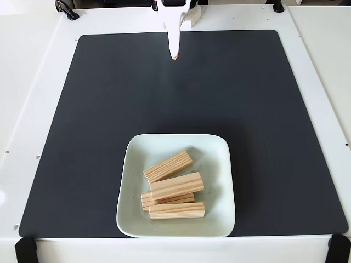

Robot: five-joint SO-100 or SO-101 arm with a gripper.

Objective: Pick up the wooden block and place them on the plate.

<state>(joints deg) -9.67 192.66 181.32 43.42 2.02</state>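
Pine wooden blocks piled on plate, one half-hidden, fingers edge-cropped

4 wooden blocks on plate

Mat lies open; plate with blocks occupies its near edge.

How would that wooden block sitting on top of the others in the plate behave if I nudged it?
The top wooden block looks like stiff, light pine, so it should slide rather than bend. Flat faces mean it probably won't roll. It rests across another block, so a push may tip it off onto the plate, whose glossy surface could let it skid.
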